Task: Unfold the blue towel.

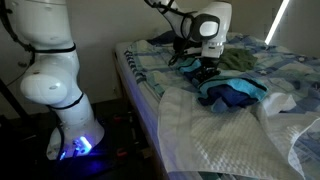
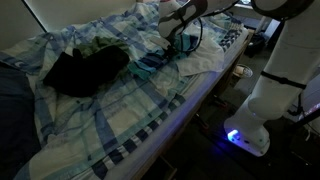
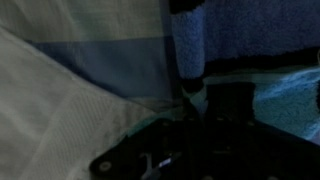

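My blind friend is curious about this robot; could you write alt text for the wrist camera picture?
Dim, blurry close-up: the robot's dark pincer sits close against a blue towel with navy stripes, with a white waffle blanket at the picture's left. Whether the pincer grips the cloth cannot be told.

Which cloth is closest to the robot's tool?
The blue towel, bright blue and navy, right under the tool; the white blanket lies beside it, the dark cloth heap farther off.
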`<state>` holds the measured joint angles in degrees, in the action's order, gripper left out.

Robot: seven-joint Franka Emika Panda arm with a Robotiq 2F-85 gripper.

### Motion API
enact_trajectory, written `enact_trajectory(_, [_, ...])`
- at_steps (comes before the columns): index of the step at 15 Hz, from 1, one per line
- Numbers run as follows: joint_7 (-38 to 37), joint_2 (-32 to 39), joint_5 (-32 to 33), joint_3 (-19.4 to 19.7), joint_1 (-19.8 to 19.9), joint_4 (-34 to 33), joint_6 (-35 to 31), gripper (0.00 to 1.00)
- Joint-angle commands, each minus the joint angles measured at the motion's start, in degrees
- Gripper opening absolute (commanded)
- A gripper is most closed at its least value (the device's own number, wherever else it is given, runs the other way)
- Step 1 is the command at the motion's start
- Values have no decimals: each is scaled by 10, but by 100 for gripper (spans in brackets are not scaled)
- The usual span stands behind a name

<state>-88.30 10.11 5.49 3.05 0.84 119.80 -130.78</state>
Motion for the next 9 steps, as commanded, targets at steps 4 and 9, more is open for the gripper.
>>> enact_trajectory(4, [-15, -6, 7, 7, -9, -7, 15, 54])
enact_trajectory(9, [-16, -7, 9, 7, -10, -10, 15, 31])
